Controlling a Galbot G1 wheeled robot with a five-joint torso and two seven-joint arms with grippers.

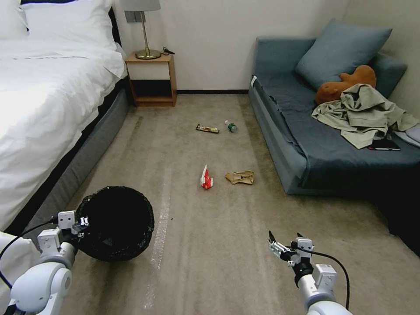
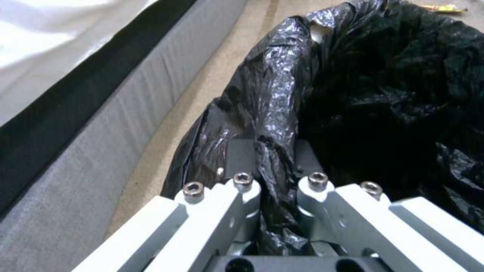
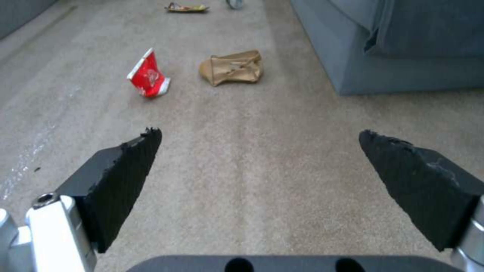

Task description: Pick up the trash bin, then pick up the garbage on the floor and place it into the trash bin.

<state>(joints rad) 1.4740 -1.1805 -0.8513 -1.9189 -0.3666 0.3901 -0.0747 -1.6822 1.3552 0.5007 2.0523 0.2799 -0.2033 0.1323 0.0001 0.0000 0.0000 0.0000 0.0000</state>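
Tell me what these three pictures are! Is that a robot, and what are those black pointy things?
Yes, a robot with two arms. One picture looks down from its head; the others come from cameras on its wrists. The black points are the pads of its right gripper, open and empty above the carpet. Its left gripper pinches the rim of the trash bin. On the floor lie a crushed red-and-white paper cup, a crumpled brown paper bag, a bar wrapper and a small bottle.

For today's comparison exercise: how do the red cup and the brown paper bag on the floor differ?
The red cup is glossy red and white; the paper bag is plain brown. The cup stands up, one corner raised; the bag lies crumpled and low. The bag sits nearer the sofa. Both lie on the carpet, apart, untouched.
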